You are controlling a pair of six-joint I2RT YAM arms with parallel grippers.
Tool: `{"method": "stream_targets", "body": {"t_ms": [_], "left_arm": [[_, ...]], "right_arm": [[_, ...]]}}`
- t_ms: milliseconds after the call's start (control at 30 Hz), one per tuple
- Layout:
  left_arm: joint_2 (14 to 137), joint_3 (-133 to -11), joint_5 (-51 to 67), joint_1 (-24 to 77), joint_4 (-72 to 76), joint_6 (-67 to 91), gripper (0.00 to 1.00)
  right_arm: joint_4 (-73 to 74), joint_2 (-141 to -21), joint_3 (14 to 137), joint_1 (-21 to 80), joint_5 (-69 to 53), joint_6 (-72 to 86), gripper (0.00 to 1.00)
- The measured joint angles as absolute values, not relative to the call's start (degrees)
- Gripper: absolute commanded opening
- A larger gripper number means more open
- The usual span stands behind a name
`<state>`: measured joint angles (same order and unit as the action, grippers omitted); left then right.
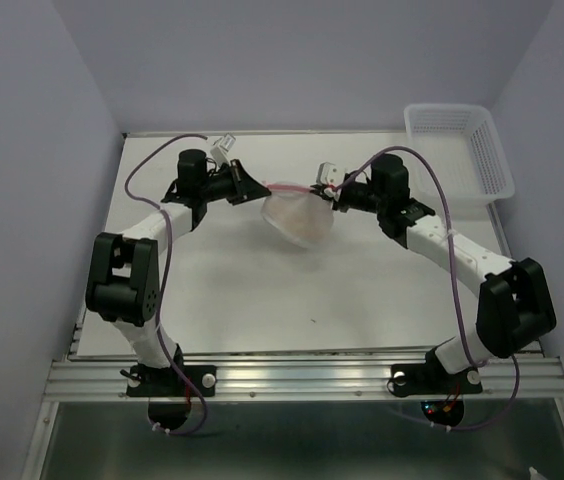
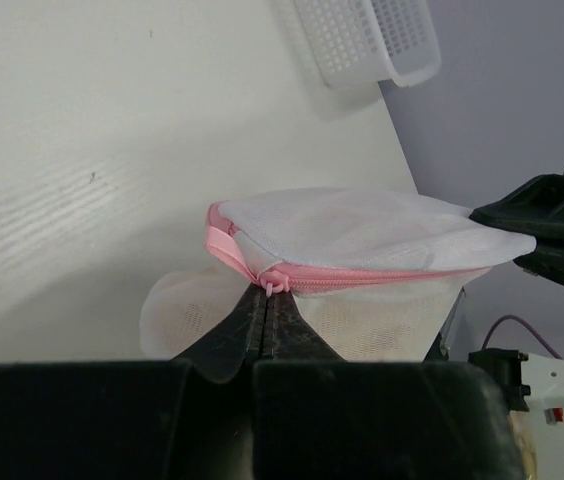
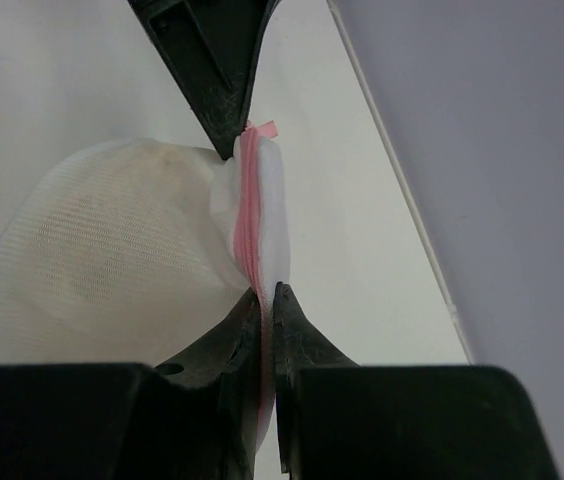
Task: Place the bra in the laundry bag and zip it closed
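Observation:
The laundry bag (image 1: 298, 220), a round white mesh pouch with a pink zipper (image 1: 290, 187), hangs above the table between both grippers. My left gripper (image 1: 260, 190) is shut on the pink zipper pull (image 2: 274, 283) at the bag's left end. My right gripper (image 1: 326, 190) is shut on the pink zipper edge (image 3: 252, 230) at the other end. The zipper line (image 2: 382, 274) runs taut and looks closed between them. The bra shows only as a faint tan tint through the mesh (image 3: 152, 170). In the left wrist view the bag (image 2: 362, 230) fills the middle, and the left gripper (image 2: 270, 292) and right gripper (image 3: 268, 292) pinch it edge-on.
A rigid white slotted basket (image 1: 459, 150) stands at the back right corner of the white table (image 1: 262, 300). Grey walls close in on the left, back and right. The table's far edge (image 3: 402, 200) runs close beside the right gripper.

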<state>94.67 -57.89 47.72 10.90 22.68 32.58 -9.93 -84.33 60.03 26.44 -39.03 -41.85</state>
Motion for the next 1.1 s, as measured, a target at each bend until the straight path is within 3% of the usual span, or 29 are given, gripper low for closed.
{"method": "stream_targets", "body": {"t_ms": [100,267,367,500,700,833,933,967,1033,1100], "left_arm": [[100.8,-66.1,47.5,11.2,20.9,31.2,0.00],[110.9,-80.5,46.6,11.0,17.9,28.2,0.00],[113.8,-85.4,46.0,10.7,17.8,25.2,0.00],[114.4,-85.7,46.5,10.8,19.3,21.6,0.00],[114.4,-79.7,47.0,11.2,22.1,16.6,0.01],[113.9,-71.8,46.9,11.2,24.1,14.5,0.18],[112.1,-64.8,45.7,11.3,24.0,13.4,0.39],[110.9,-62.6,45.2,11.4,23.4,12.9,0.55],[108.0,-58.5,44.1,11.8,23.2,12.5,0.61],[104.2,-55.6,42.8,12.6,23.0,12.4,0.79]], "right_arm": [[-10.3,-87.1,63.1,25.8,-35.9,-42.8,0.13],[-10.5,-96.0,72.3,25.3,-28.6,-45.6,0.15],[-10.5,-99.7,75.7,25.0,-25.5,-46.5,0.26],[-10.4,-101.9,76.1,25.0,-23.5,-46.6,0.47],[-10.7,-105.6,74.1,29.2,-15.4,-47.5,0.49],[-9.9,-106.6,71.2,32.5,-13.7,-45.5,0.56],[-9.6,-104.9,67.4,34.3,-14.2,-43.5,0.69],[-9.3,-104.1,66.5,34.7,-14.2,-42.7,0.74],[-9.0,-101.8,65.0,35.2,-14.1,-41.3,0.88],[-9.1,-99.4,64.8,35.3,-13.7,-38.8,1.00]]}}
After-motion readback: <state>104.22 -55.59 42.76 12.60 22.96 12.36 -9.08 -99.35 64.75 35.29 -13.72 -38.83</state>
